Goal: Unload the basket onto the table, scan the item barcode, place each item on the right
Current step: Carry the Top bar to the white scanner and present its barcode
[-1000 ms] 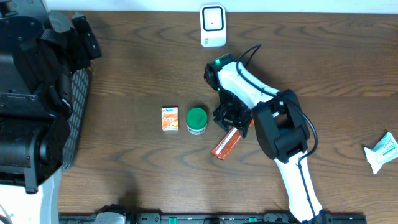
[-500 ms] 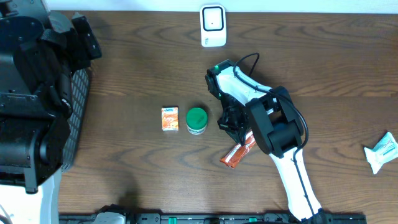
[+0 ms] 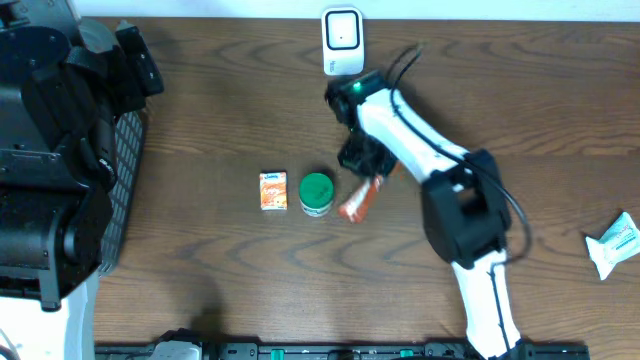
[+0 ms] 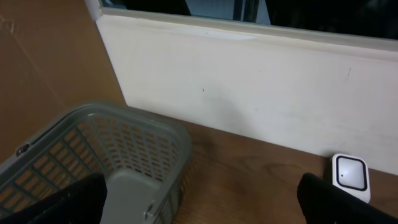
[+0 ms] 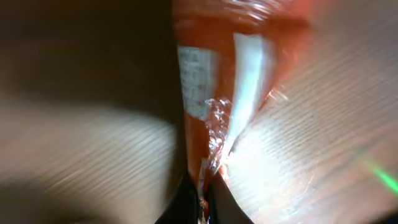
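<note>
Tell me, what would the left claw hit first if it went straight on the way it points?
Probably the white wall behind the table: the left claw points between the basket and the scanner. Depth is hard to judge.

No legible txt: packet (image 5: 199,143) label blurred, box (image 3: 273,190) print tiny.

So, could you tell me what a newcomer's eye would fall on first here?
The right pincer, shut on an orange packet, dominates mid-table, near the white scanner at the far edge. Left of the packet stand a green-lidded jar and a small orange carton; a grey basket sits at the table's left.
</note>
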